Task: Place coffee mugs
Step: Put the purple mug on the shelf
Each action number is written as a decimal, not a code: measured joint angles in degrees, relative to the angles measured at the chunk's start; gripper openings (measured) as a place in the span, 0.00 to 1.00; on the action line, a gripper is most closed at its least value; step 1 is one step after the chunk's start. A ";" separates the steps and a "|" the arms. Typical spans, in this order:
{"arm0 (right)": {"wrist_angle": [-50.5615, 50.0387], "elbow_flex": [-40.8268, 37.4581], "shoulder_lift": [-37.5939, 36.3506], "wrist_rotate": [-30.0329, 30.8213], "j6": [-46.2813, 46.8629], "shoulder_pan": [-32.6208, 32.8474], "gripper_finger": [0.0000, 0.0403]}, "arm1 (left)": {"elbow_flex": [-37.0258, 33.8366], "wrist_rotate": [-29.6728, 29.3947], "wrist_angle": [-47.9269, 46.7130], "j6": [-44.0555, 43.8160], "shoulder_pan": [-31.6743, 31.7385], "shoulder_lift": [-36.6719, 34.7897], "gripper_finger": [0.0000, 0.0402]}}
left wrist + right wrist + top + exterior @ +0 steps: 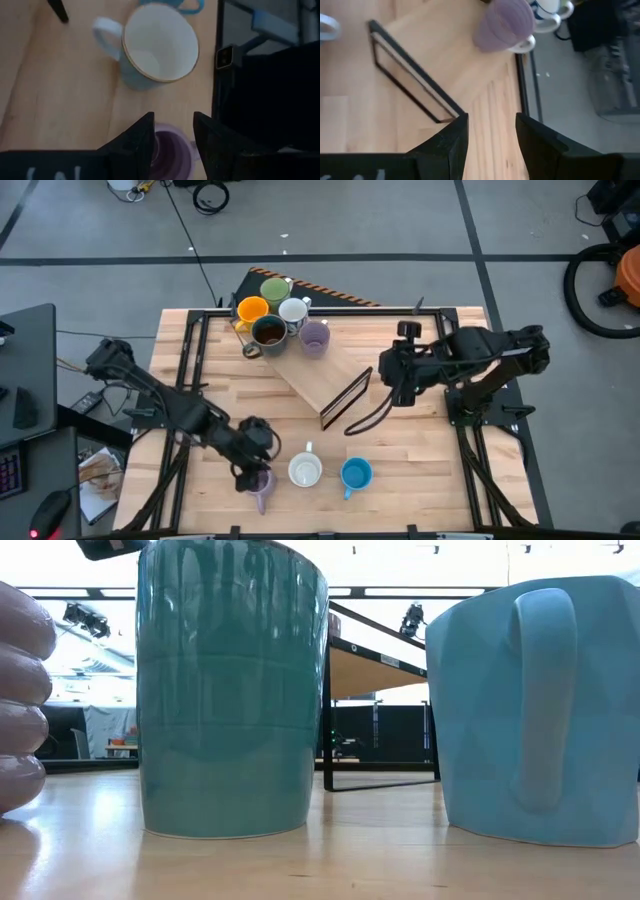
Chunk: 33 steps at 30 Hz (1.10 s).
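Three mugs stand in a row near the table's near edge: a lavender mug (260,486) (172,156), a white-lined mug (305,471) (159,44) and a blue mug (356,474). My left gripper (254,464) (172,134) hangs open right above the lavender mug, with a finger over each side of its rim. Green (275,288), orange (252,308), white (293,310), dark brown (268,332) and lavender (315,338) mugs cluster on the far end of a wooden board. My right gripper (393,376) (490,132) is open over the table's right half and holds nothing. My left gripper comes at the lavender mug from above, pointing down, and the mug's mouth (172,150) shows in the gap between the fingers. The mug stands upright on the table. Whether the fingers touch its rim, I cannot tell.
A slanted wooden board (318,375) on a black wire frame (345,402) lies across the table's middle. A black rail frame runs along the table's edges (190,350). Bare wood lies to the right of the blue mug (420,470). In the low view the near-row mugs (230,690) fill the picture.
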 joint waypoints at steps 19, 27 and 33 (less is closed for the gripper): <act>16.40 -32.84 -13.24 23.69 8.21 1.63 0.42 | 17.26 4.83 -14.86 -25.68 -1.64 15.45 0.35; 22.74 -37.61 -15.43 25.88 5.23 1.63 0.42 | 17.36 7.08 -14.03 -46.54 -2.53 20.96 0.35; 27.70 -37.81 -15.43 28.31 -1.09 1.08 0.42 | 17.36 11.13 -14.08 -51.95 -4.11 23.21 0.35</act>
